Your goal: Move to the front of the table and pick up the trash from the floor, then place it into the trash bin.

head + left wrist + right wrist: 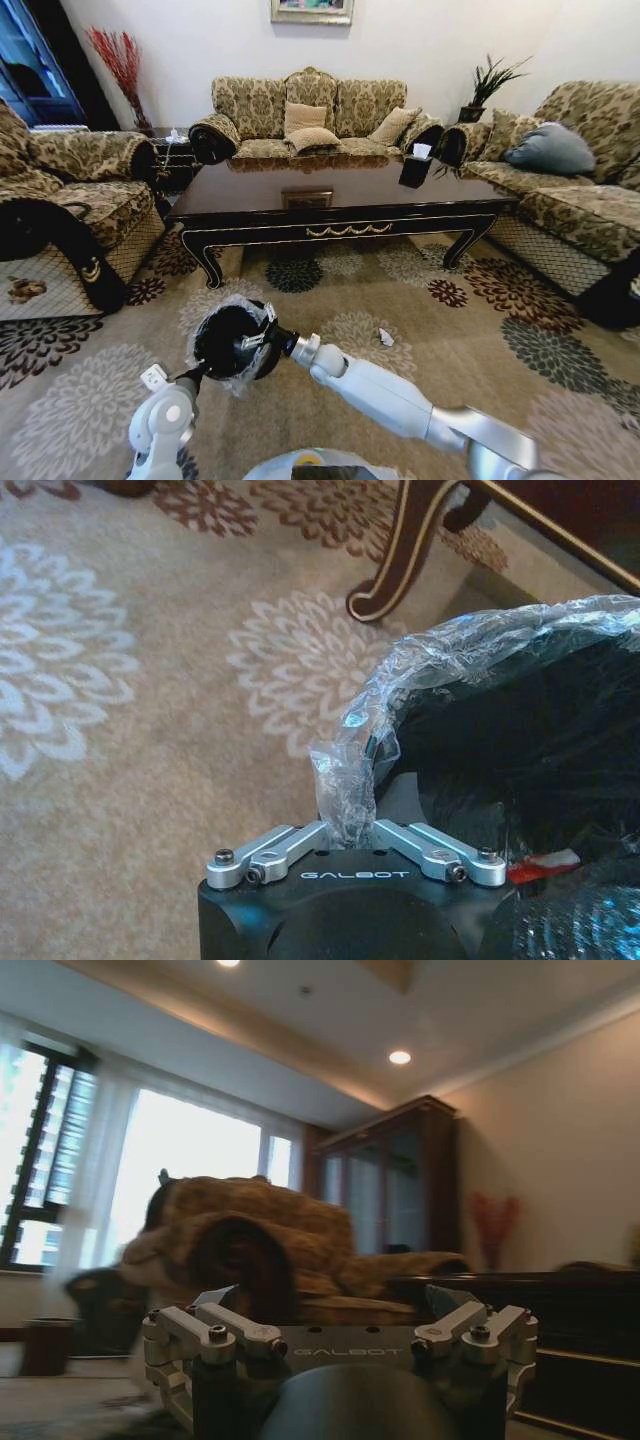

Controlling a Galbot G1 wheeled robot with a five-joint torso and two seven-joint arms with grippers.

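While beside the table [340,195], trash bin [232,342], white scrap [386,337] apart.

"GALBOT" in white reads on the left gripper [345,825] body, at 6 o'clock; same "GALBOT" on the right gripper [335,1312] body, 6 o'clock. No other legible txt.

The trash bin [232,340] is matt black, lined with crinkly clear plastic bag [345,780] that bunches between the left gripper [348,832] and its brushed metal links. Beyond it the table [340,200] is dark glossy wood with gold trim. Under the bin lies a soft, patterned woven carpet [450,330], bearing a small white papery scrap [386,337]
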